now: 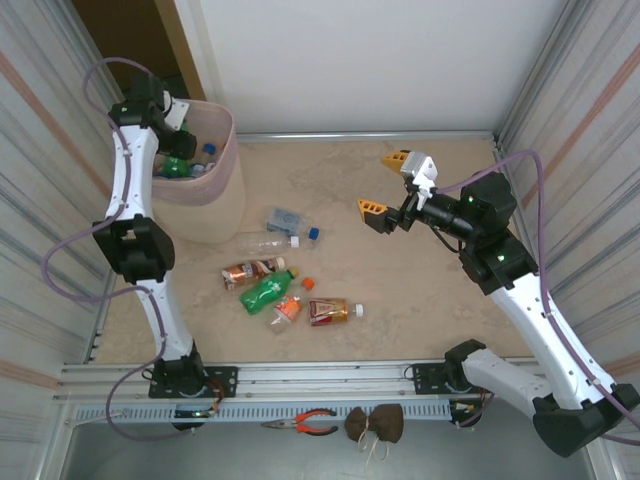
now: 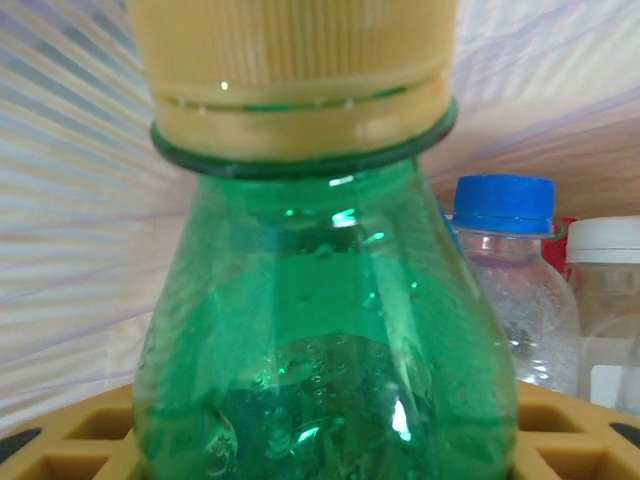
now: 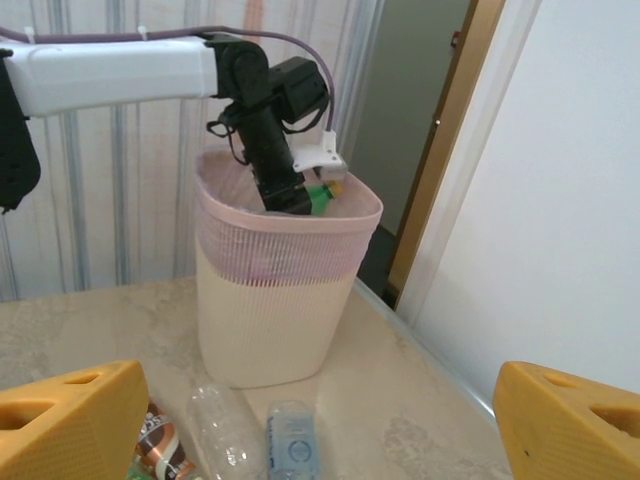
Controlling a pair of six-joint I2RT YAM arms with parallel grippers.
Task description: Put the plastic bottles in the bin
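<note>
A green bottle (image 2: 330, 330) with a tan cap sits inside the mouth of the bin (image 1: 228, 150), being released by the left end effector (image 1: 172, 158), cap side towards the wrist. Just behind it in the bin are a blue-capped bottle (image 2: 505, 290) and a white-capped bottle (image 2: 605, 290). The bin stands at the far left of the bench (image 1: 420, 300). Six loose bottles (image 1: 268, 292) lie scattered beside it. Well to the right, the right end effector (image 1: 388, 185) hangs above the bench with its jaws wide apart, holding nothing.
</note>
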